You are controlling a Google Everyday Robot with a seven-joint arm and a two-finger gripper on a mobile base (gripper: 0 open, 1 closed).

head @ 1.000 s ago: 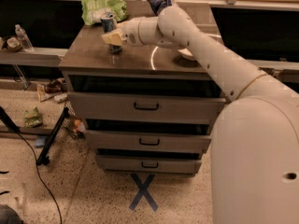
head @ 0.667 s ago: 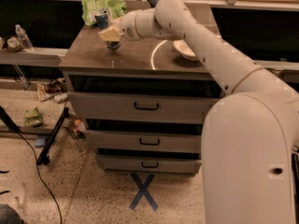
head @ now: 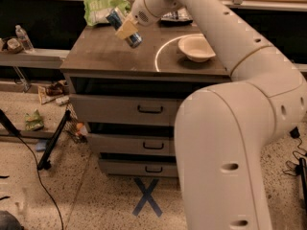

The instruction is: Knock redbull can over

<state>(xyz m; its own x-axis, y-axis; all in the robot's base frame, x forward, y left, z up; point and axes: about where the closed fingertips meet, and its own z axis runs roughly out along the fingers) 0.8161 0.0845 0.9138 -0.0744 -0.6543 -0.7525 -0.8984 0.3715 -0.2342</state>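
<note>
A grey three-drawer metal cabinet stands on a speckled terrazzo floor marked with a blue tape cross; the tool hovers over its dark surface, back-left.

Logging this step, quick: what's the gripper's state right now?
Gripper: at the tilted redbull can, above the cabinet top; closed.

- The arm has a smooth off-white shell in thick rounded segments, with small dark round holes dotted along the casing.
- Thin seams ring its joints.
- The hand, at eleven o'clock in the view, has a rounded white housing, a speckled vent patch and a tan tip.
</note>
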